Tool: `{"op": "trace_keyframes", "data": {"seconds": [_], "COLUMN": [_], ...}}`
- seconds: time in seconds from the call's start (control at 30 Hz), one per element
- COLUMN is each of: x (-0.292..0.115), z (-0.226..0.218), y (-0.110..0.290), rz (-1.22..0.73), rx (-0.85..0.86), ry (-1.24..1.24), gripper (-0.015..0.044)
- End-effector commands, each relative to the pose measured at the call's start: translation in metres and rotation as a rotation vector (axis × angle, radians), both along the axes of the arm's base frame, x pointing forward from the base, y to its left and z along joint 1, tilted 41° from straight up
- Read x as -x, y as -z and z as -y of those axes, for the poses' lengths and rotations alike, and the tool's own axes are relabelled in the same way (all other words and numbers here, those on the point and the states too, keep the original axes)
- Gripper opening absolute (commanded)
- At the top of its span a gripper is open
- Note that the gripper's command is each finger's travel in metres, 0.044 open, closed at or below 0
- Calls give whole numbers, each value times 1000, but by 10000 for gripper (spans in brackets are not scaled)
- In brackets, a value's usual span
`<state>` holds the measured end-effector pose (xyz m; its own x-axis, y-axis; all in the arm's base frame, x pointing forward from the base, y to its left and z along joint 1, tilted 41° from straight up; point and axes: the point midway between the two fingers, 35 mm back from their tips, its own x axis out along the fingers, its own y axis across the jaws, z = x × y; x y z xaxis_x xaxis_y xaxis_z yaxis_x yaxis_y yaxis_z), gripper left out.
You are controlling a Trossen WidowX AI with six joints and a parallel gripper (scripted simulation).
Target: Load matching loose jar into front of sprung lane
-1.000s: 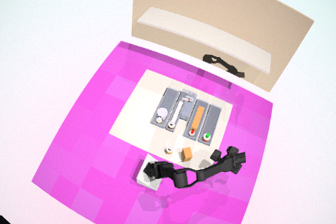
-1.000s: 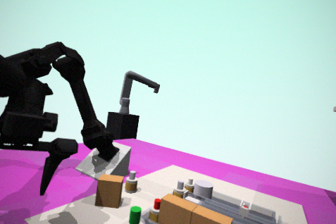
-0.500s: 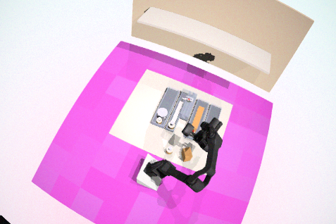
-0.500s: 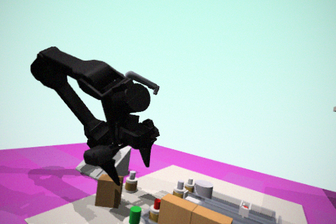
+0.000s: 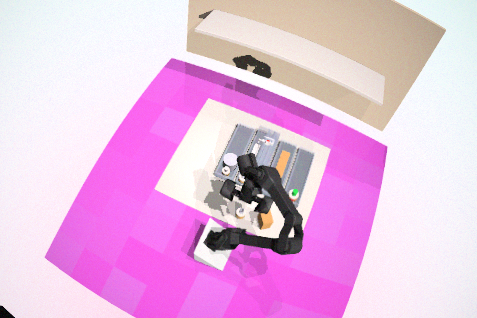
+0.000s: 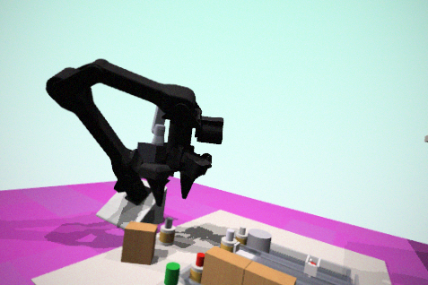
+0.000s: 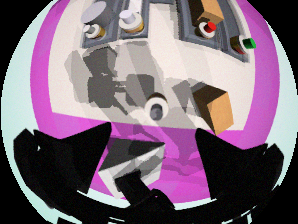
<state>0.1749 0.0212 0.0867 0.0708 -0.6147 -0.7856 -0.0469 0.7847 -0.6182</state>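
Note:
A loose jar with a white shoulder, amber body and grey cap stands upright in front of the lanes. My gripper is open and empty, pointing down, well above the table near this jar. In the wrist view the jar shows just beyond the gap between the fingertips. A similar jar with a pale cap stands at the front end of the sprung lane. The arm hides part of that lane in the top view. A white pusher part with a red mark shows farther back.
An orange block stands beside the loose jar. The outer lane holds a grey-capped jar and a wide lavender cylinder. Red-capped and green-capped jars stand in the other lanes.

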Motion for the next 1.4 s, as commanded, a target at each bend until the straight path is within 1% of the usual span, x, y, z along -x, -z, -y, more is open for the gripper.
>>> {"op": "trace_keyframes", "data": {"seconds": [0.0,0.07,0.2,0.33,0.43,1.23,1.37], "x": [4,3,1,0,-1,-4,-4], "z": [0,1,21,23,31,53,53], "y": [0,2,26,28,37,61,61], "rz": [6,6,8,8,8,9,9], "rx": [46,46,47,47,47,49,49], "ry": [0,0,0,0,0,0,0], "gripper": [440,440,440,440,440,440,335]}}
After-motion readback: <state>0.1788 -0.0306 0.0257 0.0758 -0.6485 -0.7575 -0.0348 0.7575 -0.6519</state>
